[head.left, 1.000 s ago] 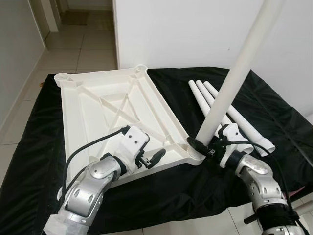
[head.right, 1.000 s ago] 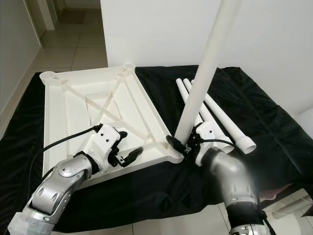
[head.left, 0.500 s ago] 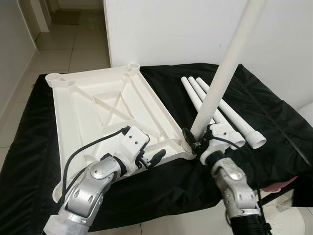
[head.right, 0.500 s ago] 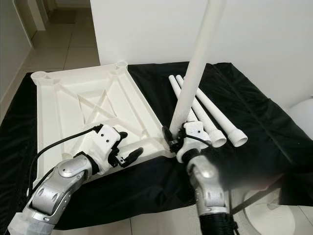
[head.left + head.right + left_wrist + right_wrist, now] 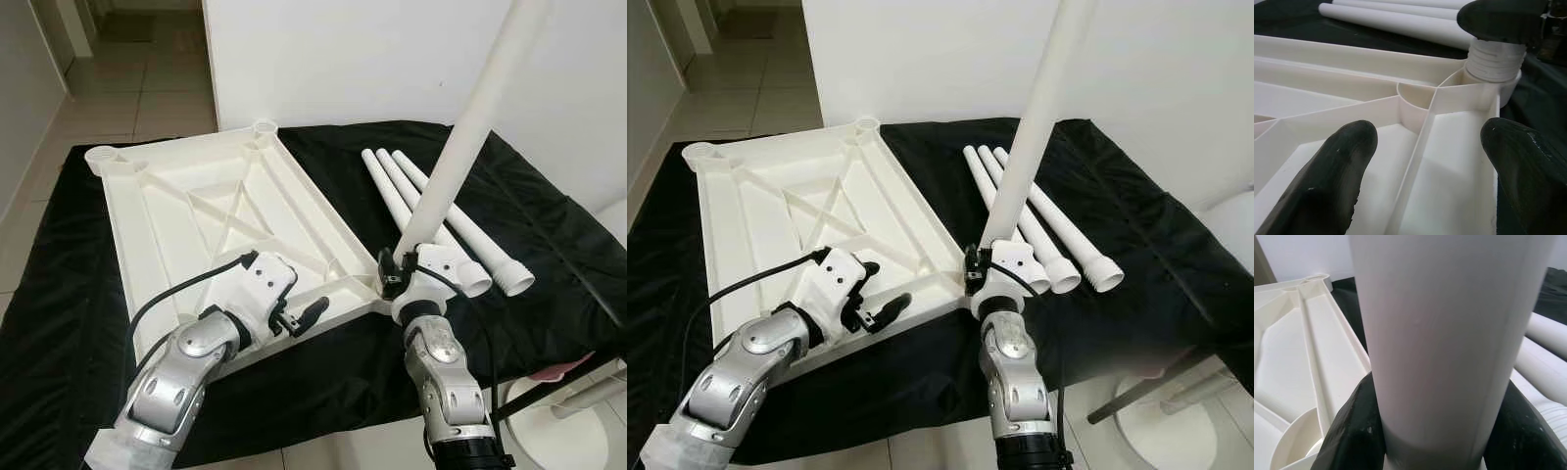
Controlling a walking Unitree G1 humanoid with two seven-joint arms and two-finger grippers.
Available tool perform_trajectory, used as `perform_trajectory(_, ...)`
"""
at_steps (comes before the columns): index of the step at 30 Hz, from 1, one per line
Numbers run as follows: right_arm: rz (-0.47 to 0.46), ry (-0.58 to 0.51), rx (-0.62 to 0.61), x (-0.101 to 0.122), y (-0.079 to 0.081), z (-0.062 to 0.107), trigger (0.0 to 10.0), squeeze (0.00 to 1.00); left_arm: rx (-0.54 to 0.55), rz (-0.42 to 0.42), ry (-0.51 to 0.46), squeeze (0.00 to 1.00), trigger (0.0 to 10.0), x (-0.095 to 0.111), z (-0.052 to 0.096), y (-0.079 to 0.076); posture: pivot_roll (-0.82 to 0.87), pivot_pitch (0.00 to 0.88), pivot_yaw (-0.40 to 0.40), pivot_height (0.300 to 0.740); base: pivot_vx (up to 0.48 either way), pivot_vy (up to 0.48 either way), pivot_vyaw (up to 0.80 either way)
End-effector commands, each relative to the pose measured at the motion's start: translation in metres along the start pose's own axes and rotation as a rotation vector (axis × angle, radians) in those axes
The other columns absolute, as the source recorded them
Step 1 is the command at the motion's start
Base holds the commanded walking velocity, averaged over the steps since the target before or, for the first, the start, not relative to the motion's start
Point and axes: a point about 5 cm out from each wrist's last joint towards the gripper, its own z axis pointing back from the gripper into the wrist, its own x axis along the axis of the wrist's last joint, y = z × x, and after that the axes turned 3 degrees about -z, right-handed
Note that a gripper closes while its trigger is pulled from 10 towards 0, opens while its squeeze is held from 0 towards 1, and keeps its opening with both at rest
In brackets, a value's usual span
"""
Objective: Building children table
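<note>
A white plastic table top (image 5: 196, 215) lies upside down on a black cloth, ribs facing up. My right gripper (image 5: 400, 266) is shut on a white table leg (image 5: 460, 137) near its lower end. The leg rises steeply and leans to the right. Its threaded end (image 5: 1497, 61) sits at the socket of the table top's near right corner. In the right wrist view the leg (image 5: 1449, 333) stands between both black fingers (image 5: 1352, 431). My left gripper (image 5: 297, 318) is open over the table top's near edge, its fingers (image 5: 1327, 181) spread across the ribs beside that corner.
Three more white legs (image 5: 431, 211) lie side by side on the black cloth (image 5: 529, 196) to the right of the table top. A white wall stands behind. Tiled floor runs off to the far left. A white round object (image 5: 578, 431) sits on the floor at the near right.
The camera has shifted. My right forearm has swung in from the right to stand straight below the leg's base. The leg stays at the corner socket. The left gripper has kept its place.
</note>
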Motion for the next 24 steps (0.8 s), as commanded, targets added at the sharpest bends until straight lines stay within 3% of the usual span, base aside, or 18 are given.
perform_trajectory(1,-0.054,0.039,0.009,-0.006,0.009,0.001,10.0,0.0,0.008,-0.002,0.016,0.0,10.0,-0.002,0.0,0.001,-0.04,0.059,-0.024,0.74,0.0,0.0,0.0)
perform_trajectory(2,-0.055,0.031,0.032,-0.005,0.01,0.001,10.0,0.28,0.007,-0.003,0.015,0.0,10.0,-0.002,-0.001,0.001,-0.04,0.058,-0.026,0.74,0.0,0.0,0.0)
perform_trajectory(4,-0.054,0.026,0.044,-0.004,0.011,0.001,10.0,0.28,0.007,-0.004,0.014,0.0,10.0,-0.002,-0.001,0.0,-0.04,0.058,-0.027,0.74,0.0,0.0,0.0)
perform_trajectory(5,-0.059,0.02,0.063,-0.003,0.012,0.001,10.0,1.0,0.008,-0.002,0.014,0.0,10.0,-0.002,-0.001,0.0,-0.04,0.057,-0.029,0.74,0.0,0.0,0.0)
perform_trajectory(13,-0.061,-0.003,0.181,0.005,0.009,-0.002,10.0,1.0,0.011,0.002,0.014,0.0,10.0,-0.003,0.0,-0.002,-0.03,0.051,-0.036,0.74,0.0,0.0,0.0)
perform_trajectory(14,-0.051,-0.007,0.239,0.008,0.007,-0.002,10.0,0.16,0.011,0.003,0.014,0.0,10.0,-0.003,0.0,-0.002,-0.03,0.048,-0.039,0.74,0.0,0.0,0.0)
perform_trajectory(16,-0.043,-0.01,0.279,0.01,0.005,-0.003,10.0,0.16,0.012,0.004,0.014,0.0,10.0,-0.003,0.0,-0.002,-0.03,0.049,-0.039,0.74,0.0,0.0,0.0)
perform_trajectory(17,-0.028,-0.009,0.33,0.011,0.003,-0.003,10.0,0.0,0.011,0.002,0.014,0.0,10.0,-0.003,0.001,-0.003,-0.03,0.048,-0.038,0.74,0.0,0.0,0.0)
perform_trajectory(24,0.006,0.019,0.525,0.011,-0.016,0.0,10.0,0.0,0.007,-0.002,0.017,0.0,10.0,-0.004,0.003,-0.001,-0.03,0.044,-0.035,0.74,0.0,0.0,0.0)
